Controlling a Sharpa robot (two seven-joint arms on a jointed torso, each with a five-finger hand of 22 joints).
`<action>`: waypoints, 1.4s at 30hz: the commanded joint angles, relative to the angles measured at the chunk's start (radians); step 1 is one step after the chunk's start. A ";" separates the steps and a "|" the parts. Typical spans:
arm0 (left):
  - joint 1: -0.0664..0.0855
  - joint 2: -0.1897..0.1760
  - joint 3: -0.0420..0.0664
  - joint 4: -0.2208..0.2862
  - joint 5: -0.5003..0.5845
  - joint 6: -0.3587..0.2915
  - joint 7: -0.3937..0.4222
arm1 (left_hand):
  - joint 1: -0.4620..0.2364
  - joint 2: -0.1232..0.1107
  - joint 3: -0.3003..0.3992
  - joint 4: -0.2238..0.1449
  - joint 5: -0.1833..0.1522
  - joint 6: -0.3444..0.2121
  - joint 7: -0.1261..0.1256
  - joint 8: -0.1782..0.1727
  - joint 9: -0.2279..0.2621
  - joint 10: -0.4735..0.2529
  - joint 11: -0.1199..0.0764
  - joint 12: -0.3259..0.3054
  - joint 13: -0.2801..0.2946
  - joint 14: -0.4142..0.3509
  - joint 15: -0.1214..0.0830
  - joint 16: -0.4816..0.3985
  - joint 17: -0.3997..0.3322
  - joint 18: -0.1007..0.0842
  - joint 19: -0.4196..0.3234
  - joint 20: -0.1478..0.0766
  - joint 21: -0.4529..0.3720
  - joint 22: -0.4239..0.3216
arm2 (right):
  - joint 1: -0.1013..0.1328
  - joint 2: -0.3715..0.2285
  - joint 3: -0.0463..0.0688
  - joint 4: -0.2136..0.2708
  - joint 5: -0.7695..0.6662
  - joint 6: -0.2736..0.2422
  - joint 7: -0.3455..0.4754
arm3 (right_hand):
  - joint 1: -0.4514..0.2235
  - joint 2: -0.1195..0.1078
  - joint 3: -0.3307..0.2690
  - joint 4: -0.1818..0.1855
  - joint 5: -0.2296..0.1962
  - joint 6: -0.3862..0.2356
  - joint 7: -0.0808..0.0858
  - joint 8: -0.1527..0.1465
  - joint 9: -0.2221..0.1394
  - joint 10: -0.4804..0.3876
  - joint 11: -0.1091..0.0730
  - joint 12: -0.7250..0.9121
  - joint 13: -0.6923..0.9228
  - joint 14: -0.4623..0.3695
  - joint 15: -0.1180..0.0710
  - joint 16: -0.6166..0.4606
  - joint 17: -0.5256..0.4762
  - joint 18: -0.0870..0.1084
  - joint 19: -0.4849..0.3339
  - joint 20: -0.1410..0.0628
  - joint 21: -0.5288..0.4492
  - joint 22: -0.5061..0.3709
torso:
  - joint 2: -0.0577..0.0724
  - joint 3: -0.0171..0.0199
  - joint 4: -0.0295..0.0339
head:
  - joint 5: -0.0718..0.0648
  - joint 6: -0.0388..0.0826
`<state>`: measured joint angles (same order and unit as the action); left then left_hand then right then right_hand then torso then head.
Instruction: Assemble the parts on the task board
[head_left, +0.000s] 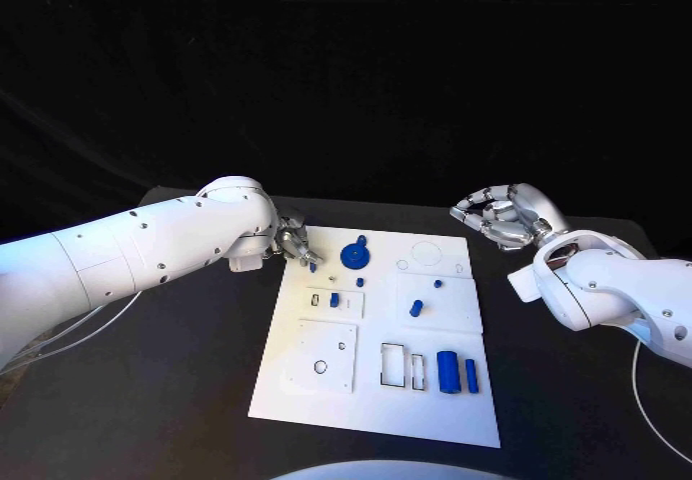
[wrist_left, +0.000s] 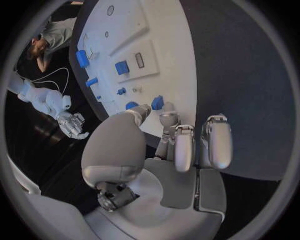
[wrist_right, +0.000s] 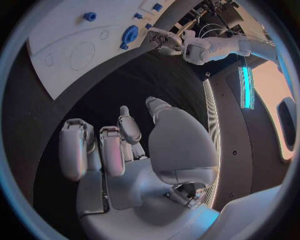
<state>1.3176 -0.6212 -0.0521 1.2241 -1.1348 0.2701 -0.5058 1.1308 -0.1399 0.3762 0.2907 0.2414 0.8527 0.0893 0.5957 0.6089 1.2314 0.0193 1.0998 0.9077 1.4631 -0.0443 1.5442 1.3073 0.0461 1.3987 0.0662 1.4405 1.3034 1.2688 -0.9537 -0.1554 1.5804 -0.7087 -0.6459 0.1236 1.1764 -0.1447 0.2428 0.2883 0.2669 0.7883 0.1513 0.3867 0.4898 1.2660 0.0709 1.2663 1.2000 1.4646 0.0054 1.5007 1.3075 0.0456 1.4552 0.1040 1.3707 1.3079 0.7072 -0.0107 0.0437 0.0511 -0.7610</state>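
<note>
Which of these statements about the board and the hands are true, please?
1. The right hand holds a blue part. False: it holds nothing and hangs over the table, off the board.
2. The left hand is at the board's far left corner. True.
3. Two blue cylinders lie side by side near the board's near right corner. True.
4. The blue disc lies on the table. False: it is on the board, near the left hand.
</note>
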 joint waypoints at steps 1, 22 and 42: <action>0.000 0.004 0.000 0.001 0.016 0.009 0.006 | 0.026 0.000 0.013 -0.001 0.004 0.005 -0.001 0.002 -0.003 0.003 -0.006 0.005 -0.001 0.094 -0.001 0.003 0.216 0.014 0.004 0.000 0.002 0.003 | -0.001 0.001 0.000 0.000 -0.004 0.011 0.003 | -0.001 0.007 -0.008 -0.001 0.009 -0.006 0.002 0.007 0.001 -0.008 0.000 -0.004 -0.001 0.065 -0.008 -0.005 0.085 0.008 -0.008 -0.001 -0.004 0.126 | 0.000 0.0008 -0.0002 | 0.000 -0.002; 0.000 -0.001 0.000 -0.001 0.119 -0.035 0.012 | 0.245 0.005 0.228 -0.046 0.000 0.000 -0.023 0.103 0.051 0.034 -0.027 0.014 -0.001 0.095 -0.019 0.004 0.218 0.010 0.016 -0.016 0.010 0.025 | -0.002 0.002 0.000 -0.002 -0.004 0.014 0.003 | 0.006 0.014 -0.014 -0.002 0.039 -0.008 0.002 0.011 0.000 -0.008 0.000 -0.004 -0.001 0.065 -0.008 -0.006 0.085 0.008 -0.008 -0.001 -0.006 0.126 | -0.001 0.0009 -0.0008 | -0.001 -0.005; -0.003 -0.150 0.009 0.213 0.244 -0.165 0.021 | 0.235 -0.028 0.306 -0.063 0.003 0.000 -0.030 0.140 0.084 0.070 -0.034 0.047 0.038 0.094 -0.025 0.003 0.215 0.005 0.033 -0.021 0.023 0.051 | -0.003 -0.001 0.000 -0.006 -0.004 0.017 0.001 | 0.006 0.015 -0.016 -0.001 0.044 -0.008 0.002 0.011 0.000 -0.008 0.000 -0.004 -0.002 0.065 -0.008 -0.006 0.084 0.008 -0.008 -0.001 -0.007 0.126 | -0.004 0.0011 0.0032 | 0.000 -0.006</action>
<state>1.3164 -0.7686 -0.0435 1.4225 -0.9175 0.1498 -0.5012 1.3715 -0.1557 0.5929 0.3145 0.2394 0.8494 0.0713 0.6420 0.5977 1.2953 -0.0153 1.1414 0.9449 1.4668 -0.0625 1.5443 1.3073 0.0460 1.4267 0.0461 1.4570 1.3080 1.2662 -0.9540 -0.1554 1.5745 -0.7086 -0.6439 0.1227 1.1804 -0.1408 0.2317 0.2883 0.3079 0.7883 0.1514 0.3945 0.4895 1.2660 0.0709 1.2663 1.1991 1.4646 0.0054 1.5007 1.3073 0.0455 1.4552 0.1040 1.3707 1.3076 0.7025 -0.0087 0.0463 0.0500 -0.7671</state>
